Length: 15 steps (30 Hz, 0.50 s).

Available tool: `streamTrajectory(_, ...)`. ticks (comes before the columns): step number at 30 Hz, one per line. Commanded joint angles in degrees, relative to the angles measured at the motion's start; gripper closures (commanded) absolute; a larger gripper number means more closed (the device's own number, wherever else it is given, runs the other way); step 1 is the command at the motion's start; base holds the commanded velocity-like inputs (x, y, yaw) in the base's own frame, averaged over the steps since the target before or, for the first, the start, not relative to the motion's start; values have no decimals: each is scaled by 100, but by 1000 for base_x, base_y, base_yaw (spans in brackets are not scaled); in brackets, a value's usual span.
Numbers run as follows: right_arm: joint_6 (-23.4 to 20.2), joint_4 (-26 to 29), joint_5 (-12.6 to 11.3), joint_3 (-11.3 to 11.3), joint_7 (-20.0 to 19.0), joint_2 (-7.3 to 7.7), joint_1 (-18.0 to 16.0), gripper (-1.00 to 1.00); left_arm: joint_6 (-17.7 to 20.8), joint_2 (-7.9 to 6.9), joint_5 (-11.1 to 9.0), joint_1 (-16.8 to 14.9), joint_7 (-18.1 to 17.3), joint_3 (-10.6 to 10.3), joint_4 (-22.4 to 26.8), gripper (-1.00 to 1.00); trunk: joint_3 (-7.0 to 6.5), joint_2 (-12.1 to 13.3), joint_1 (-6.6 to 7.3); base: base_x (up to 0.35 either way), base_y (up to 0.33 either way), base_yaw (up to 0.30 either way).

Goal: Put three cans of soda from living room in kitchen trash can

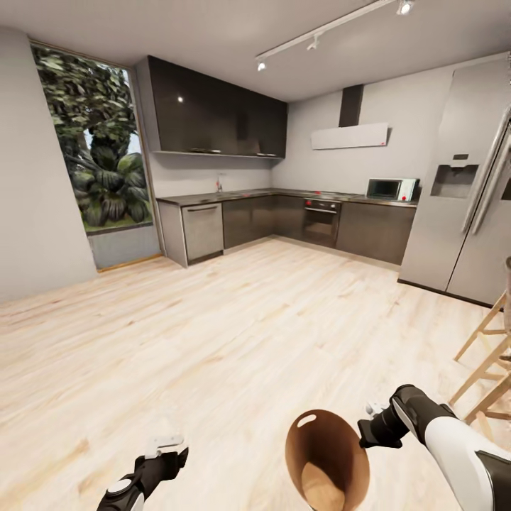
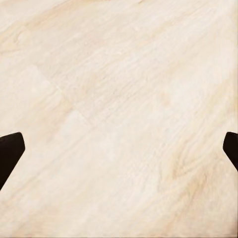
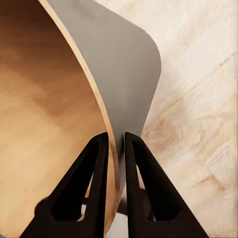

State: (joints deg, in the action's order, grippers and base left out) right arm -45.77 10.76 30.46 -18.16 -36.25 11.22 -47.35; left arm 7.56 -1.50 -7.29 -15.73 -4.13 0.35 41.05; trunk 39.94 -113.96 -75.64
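The tash can (image 1: 333,443), a brown tapered bin with an oval handle hole near its rim, hangs tilted low in front of me over the wood floor. My right gripper (image 1: 369,428) is shut on its rim. In the right wrist view the two fingers (image 3: 96,163) pinch the thin wall of the tash can (image 3: 44,99), one inside and one outside. My left gripper (image 1: 167,454) is open above bare floor, and its fingertips (image 2: 10,151) sit at the frame's edges. The inside of the bin looks empty. The cans of soda are out of view.
The kitchen lies ahead: dark cabinets (image 1: 213,113), a grey counter with an oven (image 1: 321,221) and a microwave (image 1: 389,189). A tall silver fridge (image 1: 465,191) stands at the right. A wooden stool (image 1: 490,355) is close to my right arm. Open wood floor (image 1: 213,333) stretches between.
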Motion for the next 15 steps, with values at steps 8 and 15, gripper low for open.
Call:
streamTrajectory(8,163,-60,-146,-74,-12,-19,4,100,-7,1,0,0,4,0,7,-100,-1,0,0,-249,-108,163)
streamTrajectory(15,208,-71,-148,-72,-6,-22,6,100,-9,1,0,0,8,0,8,-100,-1,0,0,-55,-24,234)
